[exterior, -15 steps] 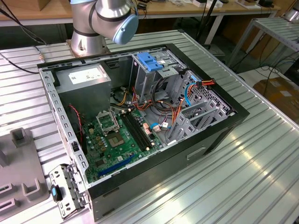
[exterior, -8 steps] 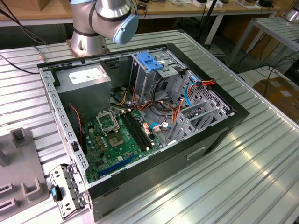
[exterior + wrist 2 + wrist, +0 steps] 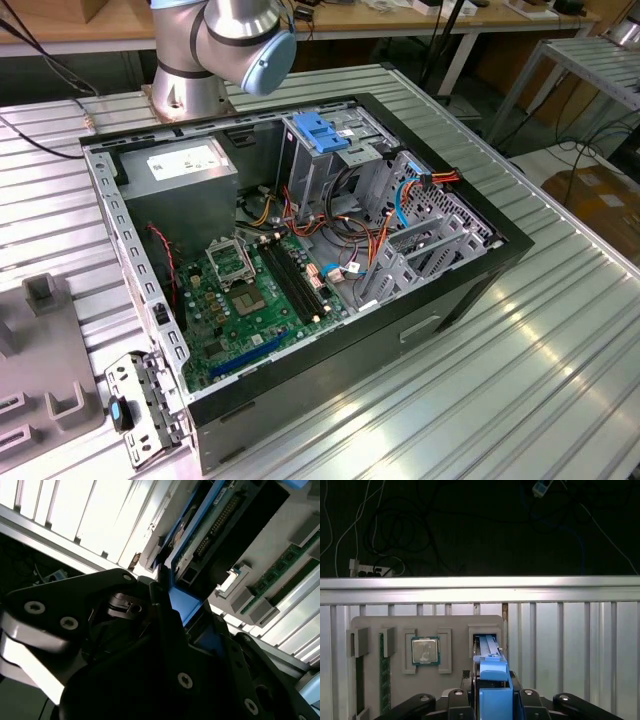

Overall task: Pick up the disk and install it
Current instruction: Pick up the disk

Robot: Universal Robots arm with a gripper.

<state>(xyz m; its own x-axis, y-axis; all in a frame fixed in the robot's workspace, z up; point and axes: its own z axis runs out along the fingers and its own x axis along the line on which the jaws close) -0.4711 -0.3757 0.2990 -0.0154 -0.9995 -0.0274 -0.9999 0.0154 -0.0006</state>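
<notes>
You have the end effector (image 3: 492, 682) closed on the disk (image 3: 489, 650), clamped against both sides of its blue edging in the first wrist view. The disk stands on edge in a slot of the grey holder tray (image 3: 457, 625). In the second wrist view, the disk's (image 3: 212, 522) green circuit-board face shows. On the same tray, a processor chip (image 3: 425, 650) sits in the pocket just beside the disk's slot, and a memory stick (image 3: 382, 672) lies further along. In the exterior view, the open computer case (image 3: 400, 345) rests on the ribbed metal bench (image 3: 560, 340). The tray (image 3: 40, 385) is at about 8 o'clock from the case, and the arm's base (image 3: 190, 95) is at 11 o'clock.
</notes>
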